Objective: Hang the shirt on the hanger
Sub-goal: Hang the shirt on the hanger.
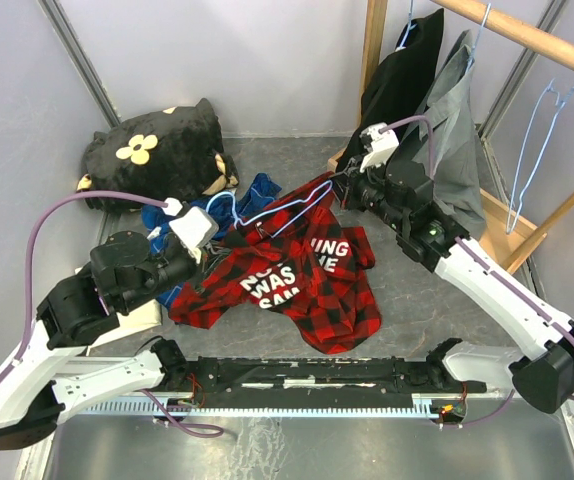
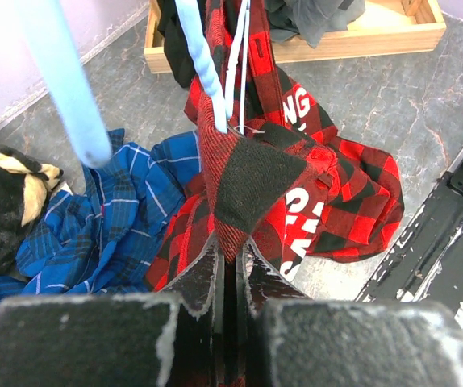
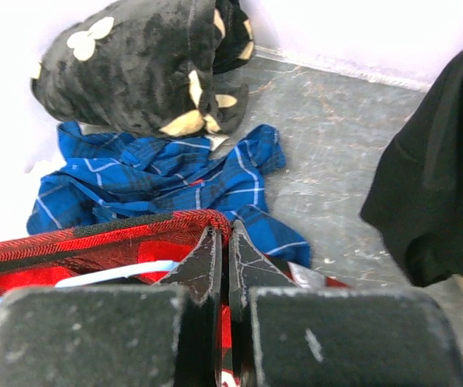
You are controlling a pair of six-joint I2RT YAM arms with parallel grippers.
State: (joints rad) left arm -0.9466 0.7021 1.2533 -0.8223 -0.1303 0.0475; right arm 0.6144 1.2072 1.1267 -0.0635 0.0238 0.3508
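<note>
The left gripper [image 2: 231, 242] has its two fingers pressed together, and they pinch a fold of the shirt [image 1: 312, 300]. The fold is lifted off the table. The thin blue hanger [image 2: 203, 68] pokes up out of the cloth just past those fingers, touching the red and black checks. The left gripper is on the side of the shirt away from the wooden rack [image 1: 527, 35]. The right gripper [image 3: 223, 238] is pressed together too, and it pinches the red edge of the shirt. A bit of the blue hanger wire lies inside the cloth right beside its fingers. This gripper is just beside the foot of the rack. The hanger runs between the two grippers, partly under the shirt's top edge. The rest of the shirt lies crumpled on the grey table [image 1: 427, 300], in front of the rack and close to its foot, with big white letters showing. A blue plaid shirt [image 3: 159, 173] lies further from the rack, touching the red shirt. A black fluffy cushion [image 1: 157, 150] with pale flowers sits behind it, well apart from the rack. A black garment [image 1: 407, 70] and a grey garment [image 1: 457, 110] hang on the rack.
</note>
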